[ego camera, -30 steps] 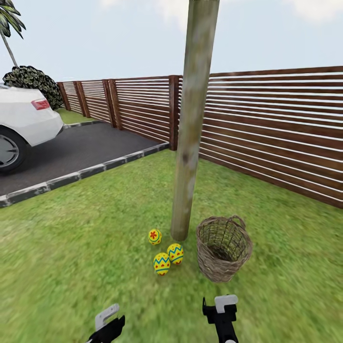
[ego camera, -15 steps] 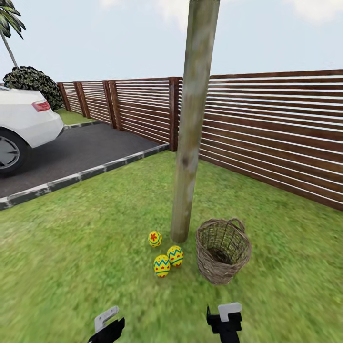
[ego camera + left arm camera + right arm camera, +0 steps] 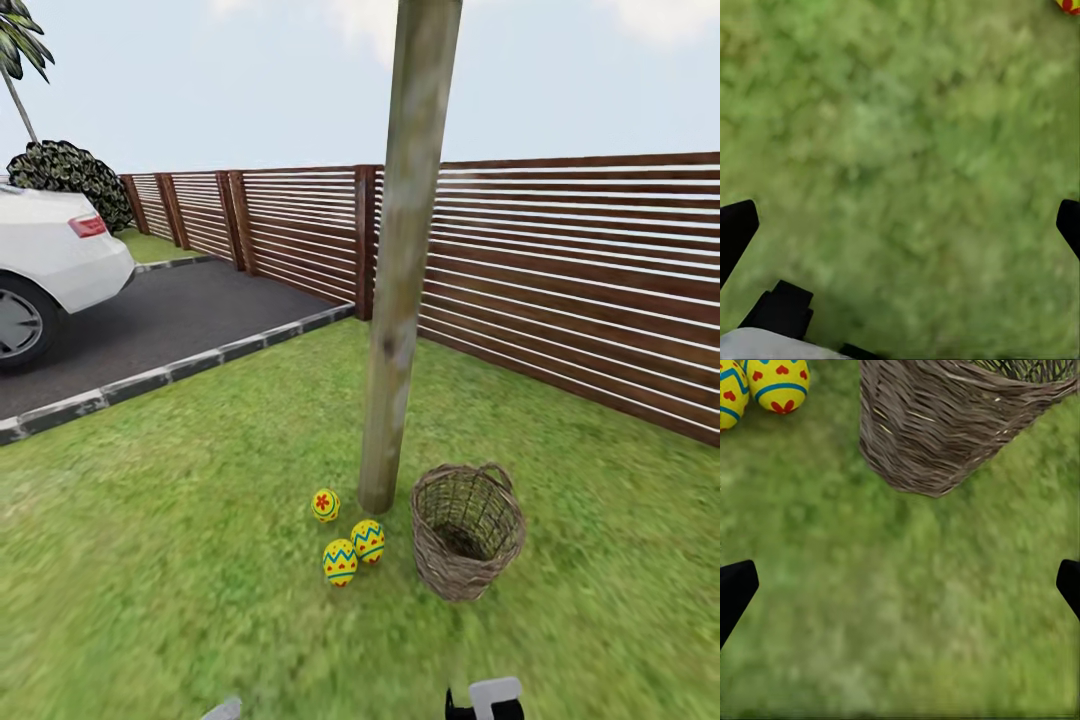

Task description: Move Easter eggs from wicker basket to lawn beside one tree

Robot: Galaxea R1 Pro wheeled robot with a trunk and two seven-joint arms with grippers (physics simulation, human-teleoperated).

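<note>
All 3 Easter eggs [image 3: 347, 536] lay on the lawn [image 3: 200, 560] beside the tree [image 3: 395, 330], the wicker basket [image 3: 468, 530] apparently emptied; both claws gaped apart, holding nothing.

3 Easter eggs [image 3: 340, 535], 1 wicker basket [image 3: 468, 530], 1 tree trunk [image 3: 400, 280], 1 white car [image 3: 50, 265], 1 bush [image 3: 75, 175], prob. 1 palm [image 3: 20, 50] far off.

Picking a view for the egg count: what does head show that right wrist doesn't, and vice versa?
Head alone: tree trunk, third egg with the red flower mark, basket interior with no egg visible, fence, car, driveway.
Right wrist alone: close-up weave of the basket's outer wall, open right gripper.
Both: wicker basket, two zigzag eggs, lawn.
</note>
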